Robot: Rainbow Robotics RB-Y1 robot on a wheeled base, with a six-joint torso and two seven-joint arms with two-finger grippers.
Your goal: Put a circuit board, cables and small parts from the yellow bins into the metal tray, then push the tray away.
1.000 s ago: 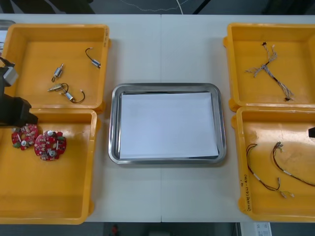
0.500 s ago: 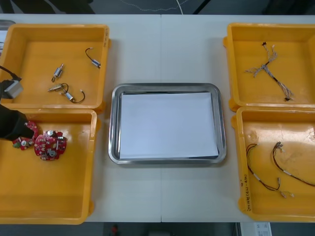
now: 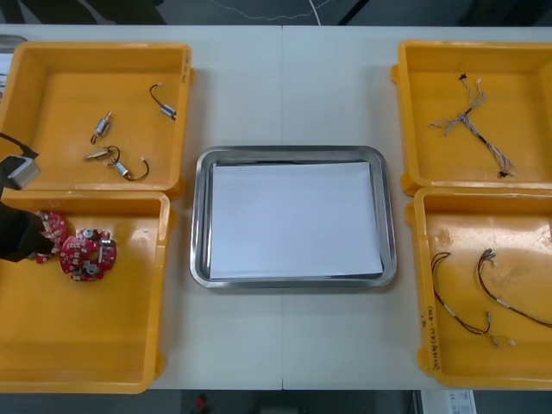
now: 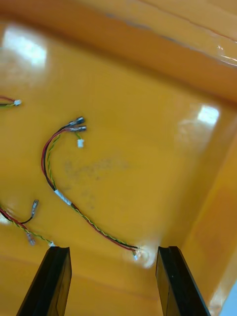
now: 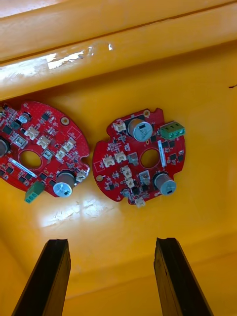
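Left wrist view: left tool (image 5: 111,242) apart, round red circuit boards (image 5: 123,165) ahead, glossy bin (image 5: 148,64).

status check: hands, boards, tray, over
Left hand open, over two circuit boards. Right hand open, over red and yellow cables. Metal tray not yet loaded. Nothing in the way.

A light table (image 3: 285,86) with a thin seam down its middle carries a far-left yellow bin (image 3: 69,95) and a near-left yellow bin (image 3: 86,328), touching, along its left side. A far-right yellow bin (image 3: 440,86) and a near-right yellow bin (image 3: 457,228) touch along its right side. A metal tray (image 3: 293,153), white inside, lies at the table's middle, between the two pairs and just beside them.
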